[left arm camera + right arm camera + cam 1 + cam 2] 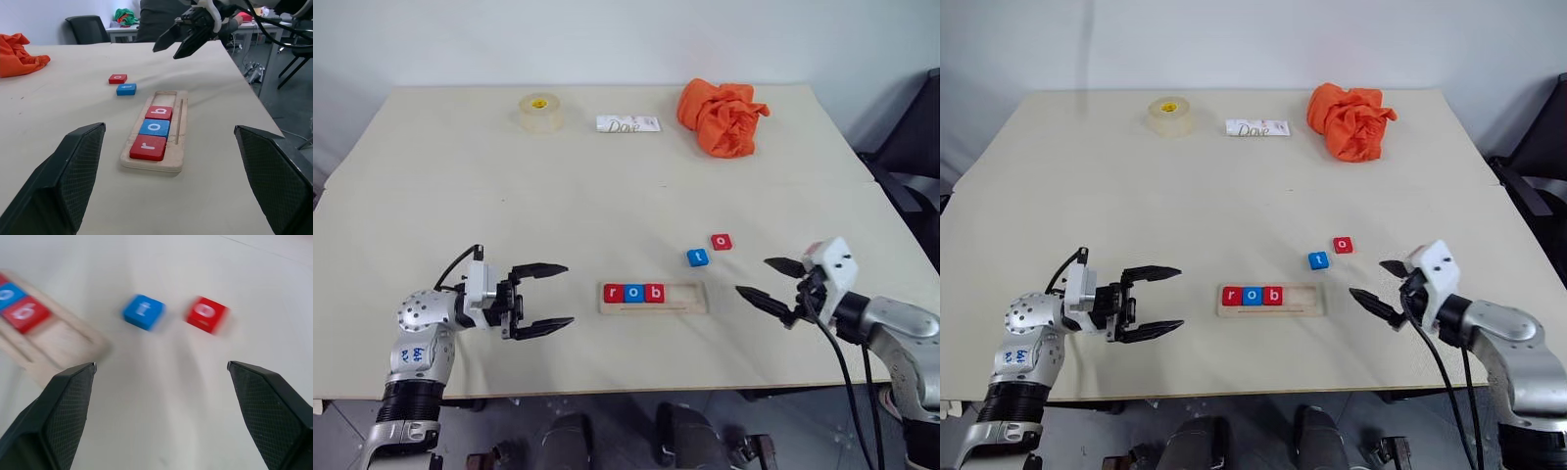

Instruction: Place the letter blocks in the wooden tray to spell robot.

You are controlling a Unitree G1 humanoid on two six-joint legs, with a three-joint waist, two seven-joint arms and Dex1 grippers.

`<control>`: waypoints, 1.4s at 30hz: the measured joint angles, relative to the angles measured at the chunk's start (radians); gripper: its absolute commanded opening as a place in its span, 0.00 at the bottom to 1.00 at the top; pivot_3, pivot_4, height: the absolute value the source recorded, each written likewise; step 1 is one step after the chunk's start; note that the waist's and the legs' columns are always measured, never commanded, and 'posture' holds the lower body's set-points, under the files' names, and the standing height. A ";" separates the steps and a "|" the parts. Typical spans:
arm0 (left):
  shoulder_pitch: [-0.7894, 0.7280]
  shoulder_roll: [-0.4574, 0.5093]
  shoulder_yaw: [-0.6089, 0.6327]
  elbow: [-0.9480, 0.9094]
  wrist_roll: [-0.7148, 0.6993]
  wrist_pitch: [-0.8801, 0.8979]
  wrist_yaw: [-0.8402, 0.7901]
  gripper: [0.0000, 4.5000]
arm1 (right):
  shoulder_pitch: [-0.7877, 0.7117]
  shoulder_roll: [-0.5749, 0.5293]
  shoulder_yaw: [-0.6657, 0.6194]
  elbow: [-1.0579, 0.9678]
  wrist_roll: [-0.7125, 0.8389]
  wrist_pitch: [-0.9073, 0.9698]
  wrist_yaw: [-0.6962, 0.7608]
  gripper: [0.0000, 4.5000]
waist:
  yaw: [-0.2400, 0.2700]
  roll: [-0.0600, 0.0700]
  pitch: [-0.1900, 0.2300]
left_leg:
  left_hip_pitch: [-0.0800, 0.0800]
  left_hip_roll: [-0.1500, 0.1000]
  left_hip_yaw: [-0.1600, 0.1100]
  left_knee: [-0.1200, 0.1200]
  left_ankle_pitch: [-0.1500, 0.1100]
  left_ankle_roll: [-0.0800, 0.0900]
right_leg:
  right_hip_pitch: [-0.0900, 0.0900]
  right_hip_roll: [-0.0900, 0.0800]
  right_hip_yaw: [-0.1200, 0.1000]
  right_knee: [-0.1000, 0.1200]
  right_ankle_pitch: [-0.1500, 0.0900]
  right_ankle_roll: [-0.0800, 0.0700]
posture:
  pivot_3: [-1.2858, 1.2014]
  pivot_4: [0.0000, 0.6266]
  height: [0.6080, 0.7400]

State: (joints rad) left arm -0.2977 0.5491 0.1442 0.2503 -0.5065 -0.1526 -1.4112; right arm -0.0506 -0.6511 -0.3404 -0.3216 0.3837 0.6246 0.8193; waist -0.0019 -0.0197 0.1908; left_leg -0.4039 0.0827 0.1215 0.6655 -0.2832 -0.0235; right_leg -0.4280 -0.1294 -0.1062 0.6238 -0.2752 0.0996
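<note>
Wooden tray (654, 297): I see it lying flat near the front edge of the table (607, 186), between my two grippers.
Blocks in the tray: a red r (614, 293), a blue o (634, 293) and a red b (654, 292) sit side by side, touching, filling the tray's left part; the right part is bare wood.
Loose blocks: a blue t (698, 258) and a red o (722, 242) lie on the table just beyond the tray's right end, close together but apart.
Left gripper (548, 298): I have it level, pointing at the tray's left end, fingers spread wide, holding nothing.
Right gripper (766, 279): it hovers right of the tray, fingers apart and empty, aimed toward the two loose blocks.
Far side: a tape roll (539, 112), a white Dove packet (627, 124) and a crumpled orange cloth (722, 117).
</note>
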 measured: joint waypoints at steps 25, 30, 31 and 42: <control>-0.036 0.009 -0.002 0.032 0.000 0.004 -0.025 1.00 | -0.086 0.029 0.050 0.080 0.017 -0.044 -0.126 1.00 | -0.008 0.000 0.000 | 0.000 0.000 0.001 0.000 0.000 0.000 | 0.000 0.000 0.001 0.001 0.000 0.000 | 0.52 0.24 1.00; -0.005 0.006 -0.001 0.000 0.000 0.010 -0.010 1.00 | -0.253 0.138 0.152 0.140 -0.038 0.039 -0.300 1.00 | -0.012 0.000 0.000 | 0.000 0.000 0.000 0.000 0.001 0.000 | -0.001 0.000 0.000 0.002 0.000 -0.002 | 0.52 0.24 1.00; 0.000 0.004 -0.003 -0.005 0.000 0.011 -0.006 1.00 | -0.286 0.164 0.172 0.153 -0.051 0.046 -0.336 1.00 | -0.013 0.000 0.000 | -0.001 0.000 0.000 0.000 0.001 0.000 | -0.002 -0.001 0.001 0.002 0.000 -0.002 | 0.52 0.24 1.00; 0.079 -0.002 -0.001 -0.093 -0.001 0.021 0.049 1.00 | -0.464 0.279 0.262 0.300 -0.159 0.082 -0.529 1.00 | -0.025 0.000 0.000 | -0.002 0.000 0.000 -0.001 0.000 0.000 | -0.002 0.000 0.001 0.002 0.000 -0.002 | 0.52 0.24 1.00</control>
State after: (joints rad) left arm -0.2186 0.5475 0.1431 0.1577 -0.5078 -0.1315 -1.3623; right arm -0.5150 -0.3724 -0.0783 -0.0218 0.2250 0.7067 0.2902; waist -0.0265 -0.0196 0.1908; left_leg -0.4056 0.0823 0.1218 0.6648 -0.2829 -0.0232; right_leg -0.4298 -0.1298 -0.1055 0.6259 -0.2756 0.0976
